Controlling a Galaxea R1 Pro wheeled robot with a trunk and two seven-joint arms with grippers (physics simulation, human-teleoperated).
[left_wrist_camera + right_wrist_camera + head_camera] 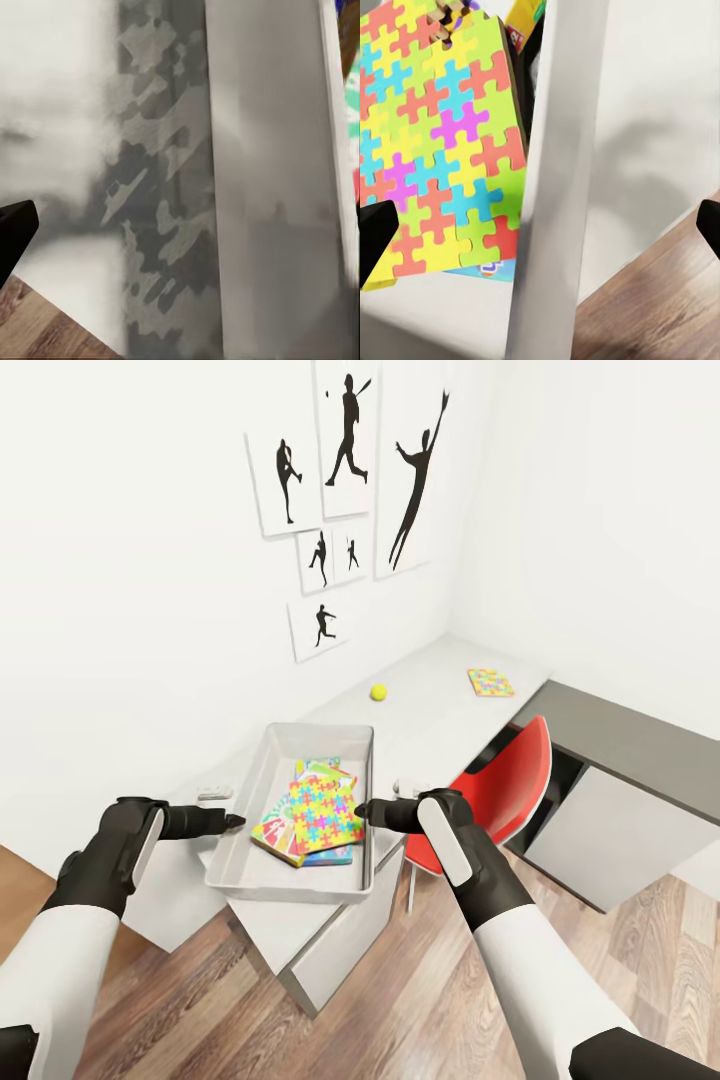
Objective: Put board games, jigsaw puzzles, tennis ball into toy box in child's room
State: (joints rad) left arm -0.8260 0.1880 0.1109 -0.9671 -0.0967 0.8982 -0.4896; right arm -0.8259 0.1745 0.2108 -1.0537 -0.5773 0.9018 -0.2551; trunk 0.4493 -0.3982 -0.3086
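**Both arms at the toy box, ball and one puzzle out on the table**

The toy box sits at the near end of the table, tilted and overhanging the table's near edge. Inside it lies a stack of flat boxes: a jigsaw puzzle on top, with the red-yellow-green board game and other colourful edges showing from underneath.

The left gripper is at the box's left wall and the right gripper at its right wall, each pointing inward. In the right wrist view the two dark fingers stand wide apart, with the right rim of the toy box running between them and the jigsaw puzzle just beyond; they are spread, not pressing on the rim. In the left wrist view one dark finger shows at the edge beside the box's grey wall; whether that gripper is spread or clenched I cannot tell.

Farther along the table, well apart from the box, lie the tennis ball and, to its right, the second jigsaw puzzle. A red chair stands at the table to the right of the box, and black baseball-player pictures hang on the white wall above.
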